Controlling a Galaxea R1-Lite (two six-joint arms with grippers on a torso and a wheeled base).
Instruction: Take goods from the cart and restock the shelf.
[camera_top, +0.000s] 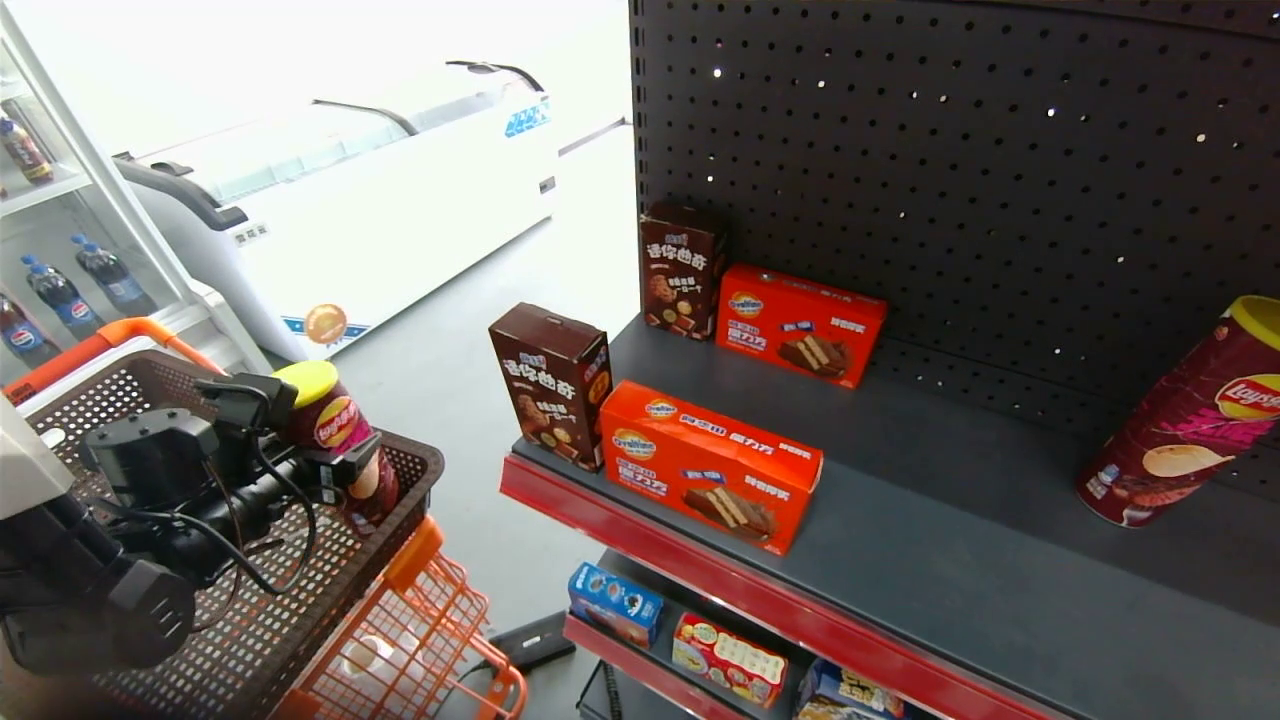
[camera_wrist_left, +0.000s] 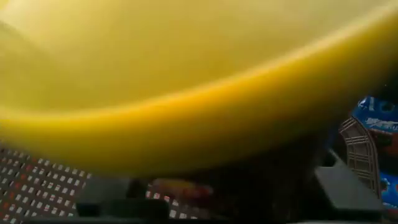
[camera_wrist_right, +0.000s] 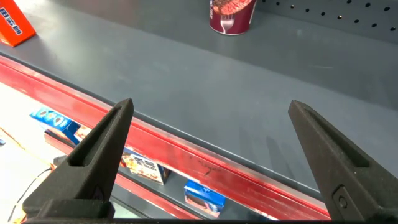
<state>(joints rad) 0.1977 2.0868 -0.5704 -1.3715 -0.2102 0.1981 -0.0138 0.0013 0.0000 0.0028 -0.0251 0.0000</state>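
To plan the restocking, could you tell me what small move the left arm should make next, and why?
Probably lift the dark red cylindrical chip can with yellow lid clear of the brown mesh basket and toward the dark grey shelf: the left gripper is closing on it at the basket, and the shelf has bare space.

The yellow lid is a close blur — the shelved can is edge-cropped.

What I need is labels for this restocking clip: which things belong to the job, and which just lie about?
Job: left gripper, closing on a can; cart; shelf; open right gripper.
Lying about: freezer; bottles; orange boxes; brown boxes; shelf can.
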